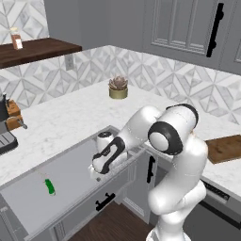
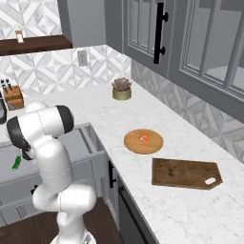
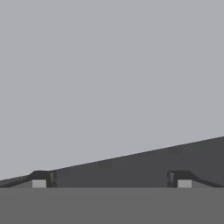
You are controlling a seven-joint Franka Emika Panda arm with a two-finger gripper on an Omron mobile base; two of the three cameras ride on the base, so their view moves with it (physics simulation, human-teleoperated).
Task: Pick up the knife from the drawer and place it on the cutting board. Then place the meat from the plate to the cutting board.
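Observation:
The grey drawer (image 1: 70, 172) stands pulled out below the counter. The knife (image 1: 49, 187), with its green handle, lies on the drawer floor towards its left part; it also peeks out beside the arm as the knife (image 2: 16, 163). My gripper (image 1: 96, 174) points down into the drawer's right end, well to the right of the knife. In the hand view the gripper (image 3: 111, 180) is open, its fingertips (image 3: 43, 179) wide apart over bare grey drawer floor, with nothing between them. The meat (image 2: 144, 139) sits on the round plate (image 2: 131, 144). The brown cutting board (image 2: 186, 173) lies just in front of the plate, bare.
A potted succulent (image 1: 118, 87) stands at the back of the marble counter. A knife block (image 2: 13, 95) is at the far left, under a dark wall shelf (image 1: 37, 49). Grey cabinet doors with black handles (image 2: 159, 33) hang above the counter.

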